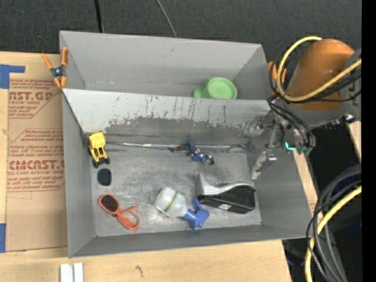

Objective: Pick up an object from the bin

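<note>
Gripper (262,162) hangs at the bin's (176,63) right side, near the wall. Can't tell how far open it is; nothing seen in its grasp. Nearest thing: black-and-grey shoe-like object (228,197), lying by the front right corner. Small blue piece (197,154) at mid-floor.

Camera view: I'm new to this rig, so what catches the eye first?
The bright green lid against the back wall of the bin stands out, with the yellow toy truck at the left. The hand hangs over the right side, just behind a black shoe.
</note>
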Motion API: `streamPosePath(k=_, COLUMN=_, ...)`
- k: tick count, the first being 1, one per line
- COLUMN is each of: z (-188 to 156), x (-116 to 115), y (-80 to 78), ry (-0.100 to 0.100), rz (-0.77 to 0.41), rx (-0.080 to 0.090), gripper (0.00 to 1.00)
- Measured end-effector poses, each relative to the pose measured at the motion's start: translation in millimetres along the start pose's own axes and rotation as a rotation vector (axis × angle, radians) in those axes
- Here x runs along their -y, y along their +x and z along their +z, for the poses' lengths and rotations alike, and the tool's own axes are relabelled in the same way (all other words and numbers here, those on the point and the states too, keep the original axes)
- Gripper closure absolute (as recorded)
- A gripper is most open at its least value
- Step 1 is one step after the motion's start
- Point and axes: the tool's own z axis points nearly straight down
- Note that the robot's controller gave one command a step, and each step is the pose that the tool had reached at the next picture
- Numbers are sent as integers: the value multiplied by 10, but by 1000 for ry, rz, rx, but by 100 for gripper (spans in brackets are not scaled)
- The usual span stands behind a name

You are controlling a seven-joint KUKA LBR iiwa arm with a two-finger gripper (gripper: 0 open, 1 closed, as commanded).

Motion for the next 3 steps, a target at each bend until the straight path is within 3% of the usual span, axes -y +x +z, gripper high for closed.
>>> streamPosePath(k=2, z=-35, x=-7, y=-8, ry=2, rz=-16, rx=10, gripper=0)
streamPosePath(k=3, z=192, x=187, y=-6, ry=1, rz=-162, rx=7, gripper=0)
